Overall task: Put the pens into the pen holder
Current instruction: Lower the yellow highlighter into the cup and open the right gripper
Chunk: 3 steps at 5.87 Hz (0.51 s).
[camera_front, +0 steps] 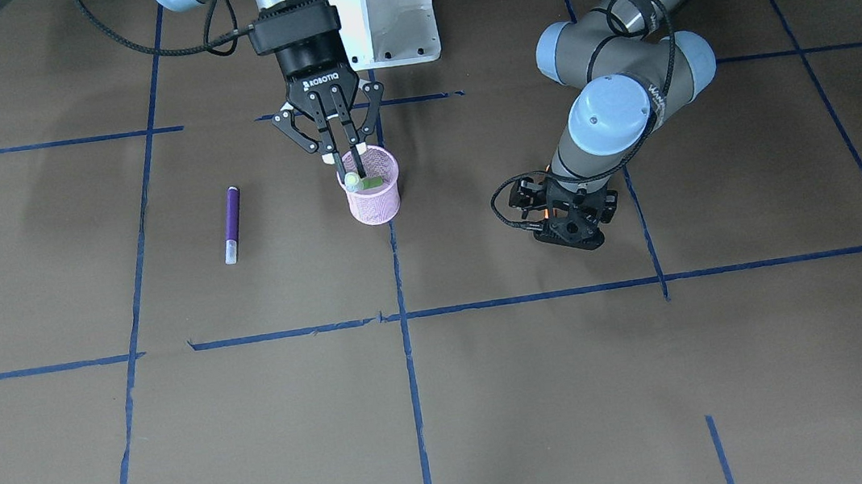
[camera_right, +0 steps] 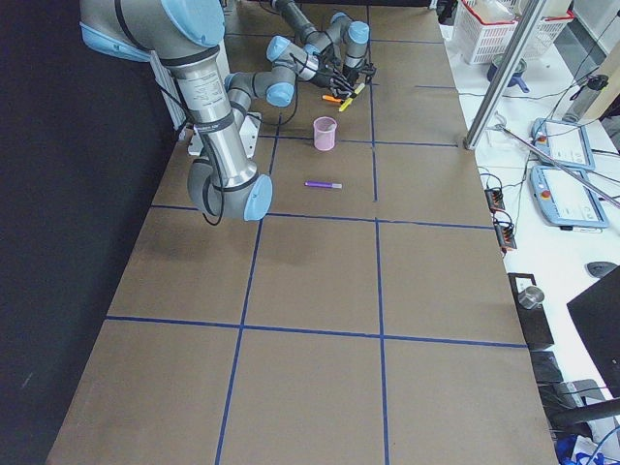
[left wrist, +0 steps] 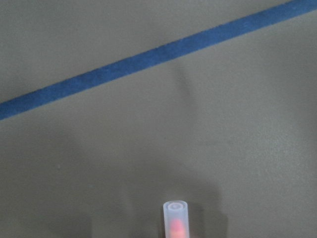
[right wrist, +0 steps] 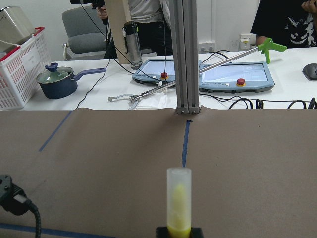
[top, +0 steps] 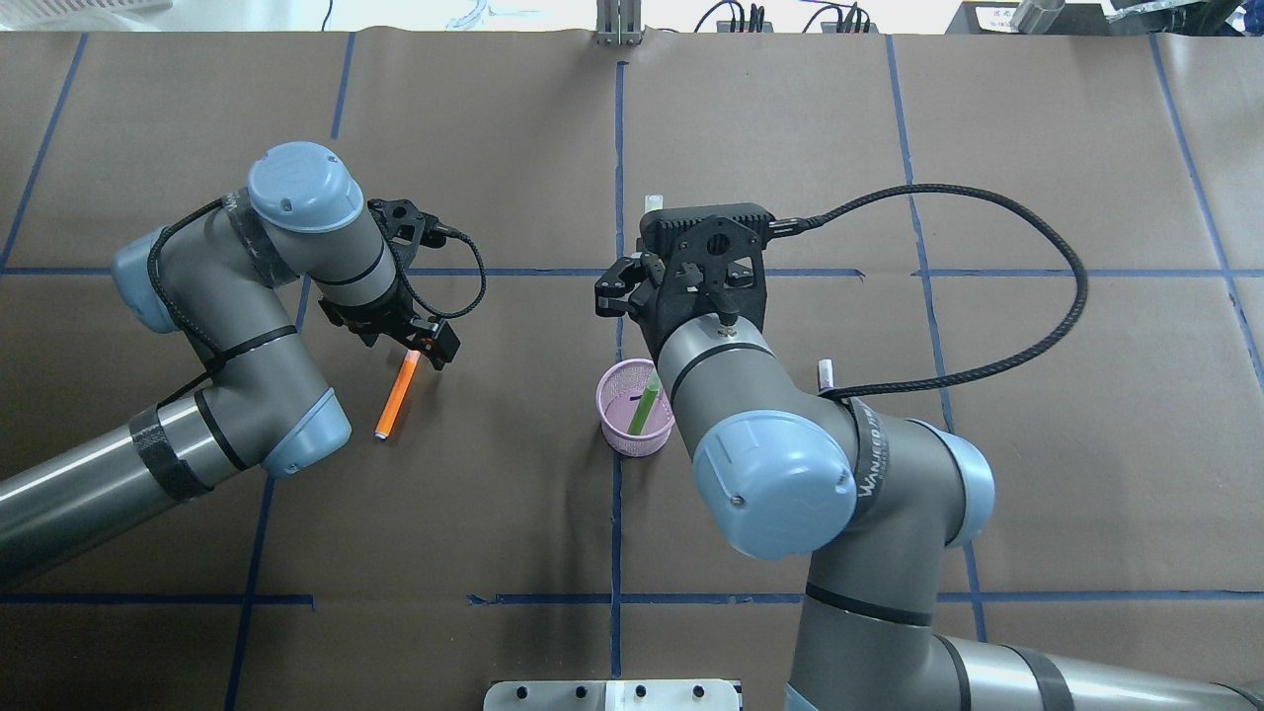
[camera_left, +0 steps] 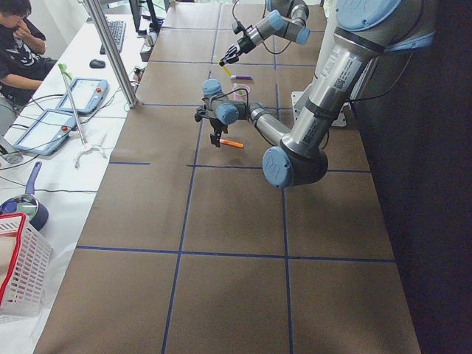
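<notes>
**Taped tabletop: one pen gripped, two lying loose**

Brown paper with blue tape lines [camera_front: 534,295] covers the tabletop [camera_front: 547,407]. The jaws of my right gripper [camera_front: 350,166] pinch the yellow pen [top: 647,407], whose lower end is still outside the pen holder [camera_front: 375,204]. The jaws of my left gripper [top: 425,354] are open over one end of the orange pen [top: 395,400], which slants away from them. The purple pen [camera_front: 232,220] lies flat, well apart from the pen holder. If I let go while the yellow pen leans on the rim, I judge the light pen holder could tip.
</notes>
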Available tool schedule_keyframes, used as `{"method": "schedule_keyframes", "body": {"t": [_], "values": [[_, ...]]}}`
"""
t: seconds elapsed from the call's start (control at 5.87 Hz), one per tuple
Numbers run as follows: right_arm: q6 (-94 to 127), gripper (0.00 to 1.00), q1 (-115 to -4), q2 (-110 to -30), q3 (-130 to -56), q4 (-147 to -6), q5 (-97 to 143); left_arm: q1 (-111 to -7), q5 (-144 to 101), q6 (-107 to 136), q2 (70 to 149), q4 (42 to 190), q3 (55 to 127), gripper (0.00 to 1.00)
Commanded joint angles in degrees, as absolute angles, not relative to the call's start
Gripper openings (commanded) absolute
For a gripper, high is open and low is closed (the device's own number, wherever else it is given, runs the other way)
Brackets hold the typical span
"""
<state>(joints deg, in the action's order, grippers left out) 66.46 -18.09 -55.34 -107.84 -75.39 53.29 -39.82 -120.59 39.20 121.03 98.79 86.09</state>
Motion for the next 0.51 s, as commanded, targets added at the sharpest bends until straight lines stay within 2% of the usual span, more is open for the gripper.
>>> {"method": "schedule_keyframes", "body": {"t": [0.0, 0.34], "values": [[69.6, 0.0, -16.3, -54.9, -103.6, -75.2, 53.4, -39.8, -120.6, 39.2, 121.0, 98.8, 86.1, 1.0], [70.2, 0.0, -13.1, -55.6, -103.1, -71.3, 53.5, -39.7, -120.6, 39.2, 121.1, 98.8, 86.1, 1.0]]}}
